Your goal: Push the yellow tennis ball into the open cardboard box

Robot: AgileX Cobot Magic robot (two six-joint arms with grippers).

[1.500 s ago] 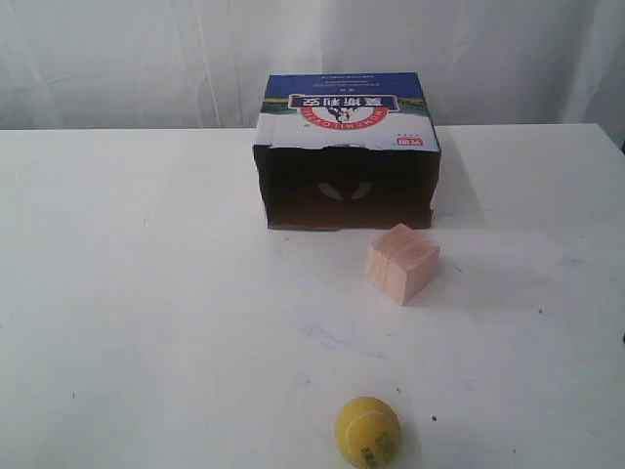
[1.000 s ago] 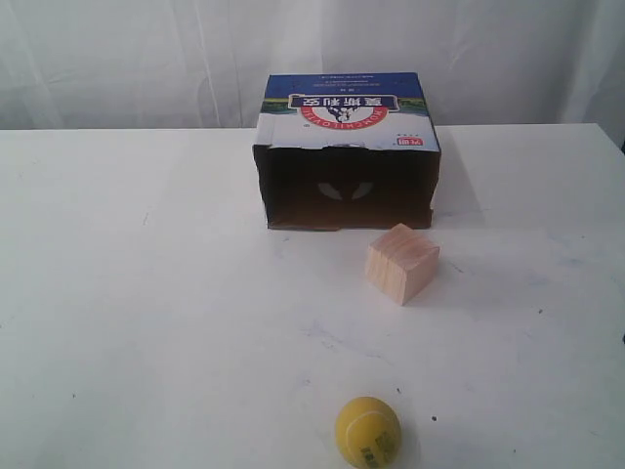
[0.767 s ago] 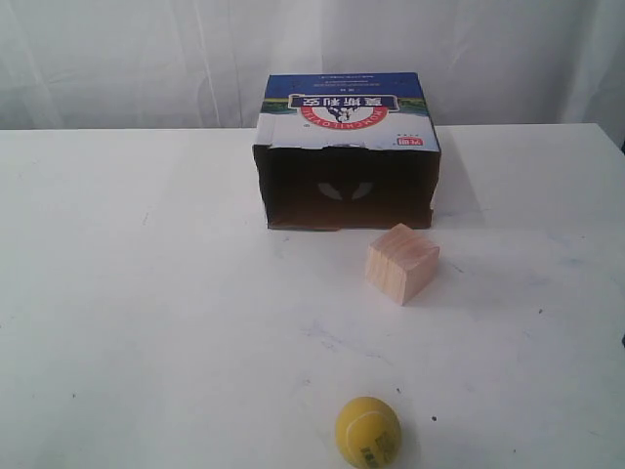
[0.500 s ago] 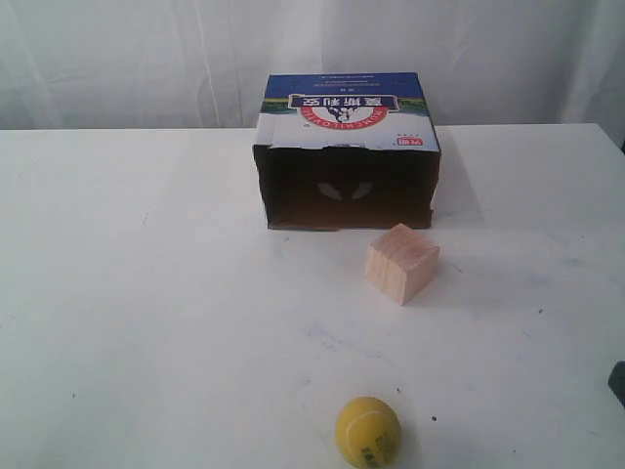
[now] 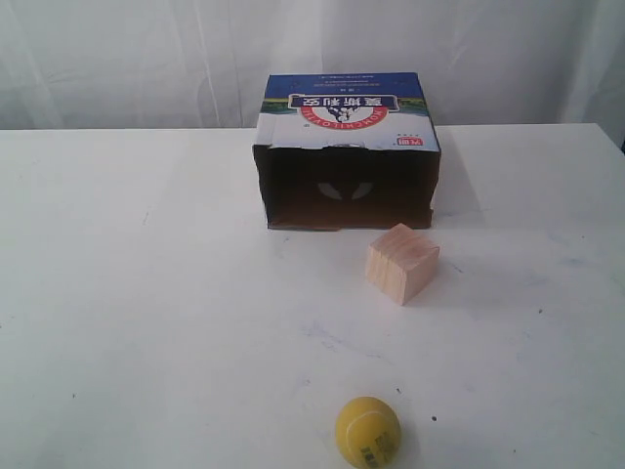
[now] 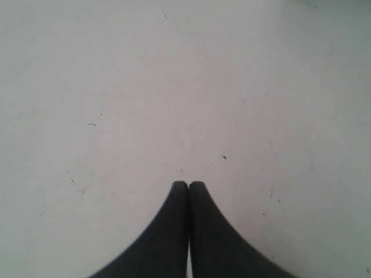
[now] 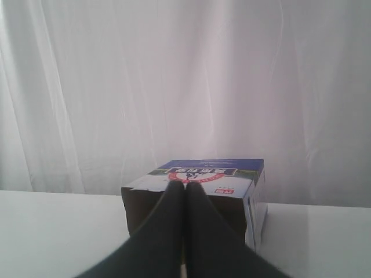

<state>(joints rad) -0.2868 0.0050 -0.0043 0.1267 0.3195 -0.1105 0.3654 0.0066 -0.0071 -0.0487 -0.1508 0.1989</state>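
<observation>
**Yellow ball near the front of the table, both grippers pressed shut and empty**

White table (image 5: 146, 293) fills the exterior view, with a pale curtain (image 5: 146, 59) hanging behind it. On the left side, the left gripper (image 6: 188, 184) shows only in its own wrist view. Its two dark fingers are pressed together tip to tip with nothing between them, above a bare, lightly speckled patch of table (image 6: 116, 87).

Right of the middle and toward the back stands the cardboard box (image 5: 347, 147). It has a blue top, a white band with a red and blue logo, and a ragged edge over its dark open side, which faces the front of the table. Just in front of the box's right corner, close but apart from it, sits a pale wooden cube (image 5: 401, 262), turned at an angle. Well in front of the cube, near the front edge, lies the yellow ball (image 5: 368, 432) with its dark printed mark facing forward. The cube stands between the ball and the right part of the opening.

The right gripper (image 7: 184, 184) is likewise closed on nothing. Its wrist view faces the box (image 7: 214, 165) and the curtain (image 7: 116, 87), and the fingertips line up with the box's logo band.

The ball shows in neither wrist view and the grippers do not show in the exterior view, so where it lies relative to either gripper cannot be told.
</observation>
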